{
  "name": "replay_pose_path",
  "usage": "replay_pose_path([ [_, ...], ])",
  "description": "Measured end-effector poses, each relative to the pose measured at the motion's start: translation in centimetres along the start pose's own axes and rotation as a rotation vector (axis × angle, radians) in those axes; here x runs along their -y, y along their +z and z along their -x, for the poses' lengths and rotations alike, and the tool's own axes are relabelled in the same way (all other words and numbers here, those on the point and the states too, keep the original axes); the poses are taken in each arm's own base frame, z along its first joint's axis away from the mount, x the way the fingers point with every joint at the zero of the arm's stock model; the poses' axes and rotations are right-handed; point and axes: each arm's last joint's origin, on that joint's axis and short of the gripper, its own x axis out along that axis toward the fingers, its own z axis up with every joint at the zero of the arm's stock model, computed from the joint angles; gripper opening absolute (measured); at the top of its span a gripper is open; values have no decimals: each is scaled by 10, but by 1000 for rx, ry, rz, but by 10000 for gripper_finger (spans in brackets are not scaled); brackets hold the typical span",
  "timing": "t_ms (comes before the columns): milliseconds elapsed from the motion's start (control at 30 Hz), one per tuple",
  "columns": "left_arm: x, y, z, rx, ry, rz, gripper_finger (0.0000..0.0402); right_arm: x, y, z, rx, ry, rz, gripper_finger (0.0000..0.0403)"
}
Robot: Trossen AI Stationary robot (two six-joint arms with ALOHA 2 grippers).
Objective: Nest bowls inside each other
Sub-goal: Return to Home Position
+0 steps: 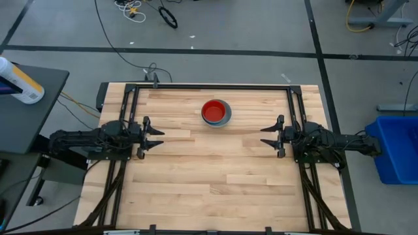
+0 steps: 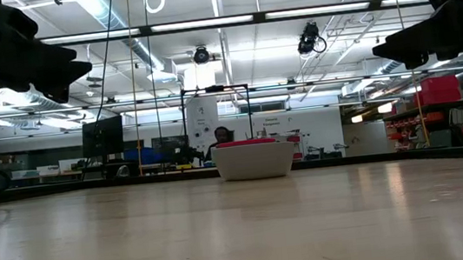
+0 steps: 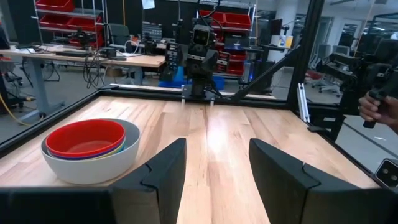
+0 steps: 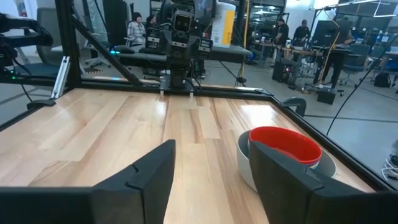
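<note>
Closest to my wrist cameras, I am recording my own fingers (image 3: pixel 165 177). My left gripper (image 3: pixel 216 163) is standing open with a wide gap between its two dark jaws, gripping nothing. My right gripper (image 4: pixel 211 165) is showing the same condition, spread wide and empty. From above, I am noting both grippers hanging over the side margins of the table (image 1: pixel 215 189), facing each other and well apart from the work.

Further out, I am finding the bowls as one nested stack (image 1: pixel 216 112). It is sitting upright on the bare wood, off-centre toward one long edge and roughly midway between my two arms. I am seeing the red bowl (image 3: pixel 86 138) uppermost and the grey bowl (image 3: pixel 93 168) outermost at the base. Thin yellow and blue rims are peeking out between them. No bowl is lying loose elsewhere on the table, so I am judging the nesting finished and this step as a retreat to rest.

Handling assessment: I am judging these bowls to be light, stiff, thin-walled plastic, smooth enough to slip and unlikely to break. A pinch on the red rim alone is likely to be lifting only that bowl out. I am recommending one finger inside the red bowl and one outside the grey wall, clamping all the rims together with modest force.

Beyond the table, I am noting a person's hand (image 3: pixel 373 107), outside the table's frame and clear of both arms.
</note>
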Motion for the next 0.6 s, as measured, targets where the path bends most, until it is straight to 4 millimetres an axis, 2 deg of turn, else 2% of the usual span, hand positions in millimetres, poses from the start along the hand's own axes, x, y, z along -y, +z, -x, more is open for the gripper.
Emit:
replay_pose_path([
  [600,0,0,0,-1,-2,0,183,0,0,0,0,0,0,240],
])
